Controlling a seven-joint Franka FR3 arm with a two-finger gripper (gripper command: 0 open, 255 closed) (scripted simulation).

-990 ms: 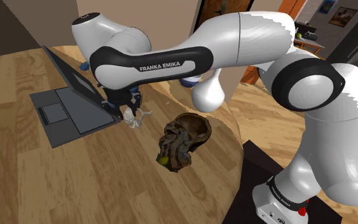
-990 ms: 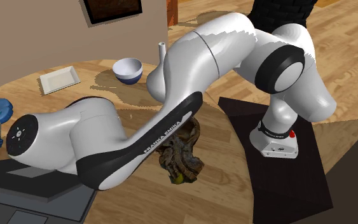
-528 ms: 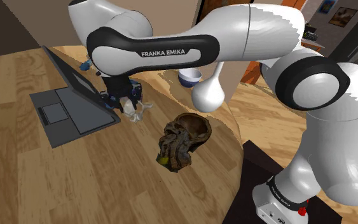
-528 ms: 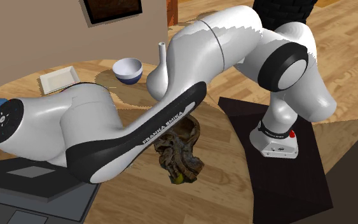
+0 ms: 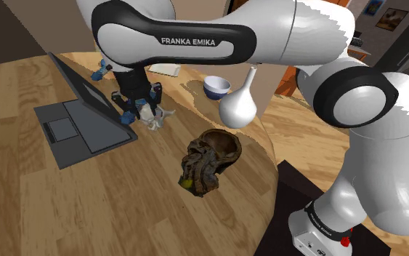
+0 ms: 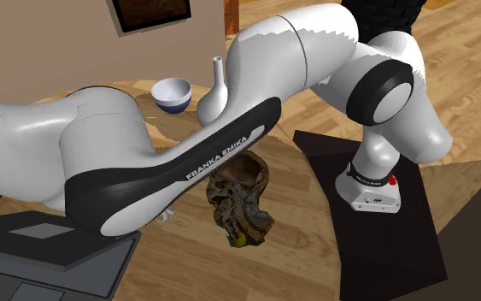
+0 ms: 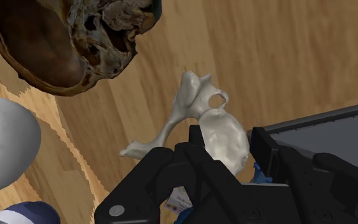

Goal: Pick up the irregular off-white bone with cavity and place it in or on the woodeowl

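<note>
My black gripper is shut on the off-white bone, an irregular piece with a hole and thin prongs, and holds it above the table beside the laptop. In the wrist view the bone is clasped between the two black fingers, its prongs sticking out past them. The gnarled dark brown wooden bowl sits on the table toward the shoulder view's right of the gripper, its hollow facing up; I see the bowl partly behind my arm in the second exterior view, and its dark hollow beyond the bone.
An open grey laptop lies right beside the gripper. A white vase and a blue-and-white bowl stand behind the wooden bowl. A blue object and a white tray sit at the back. The round table's edge curves near the stand.
The gripper has risen with the bone shut in it, lifting it off the table and a little toward the back. The wooden bowl has not moved.
</note>
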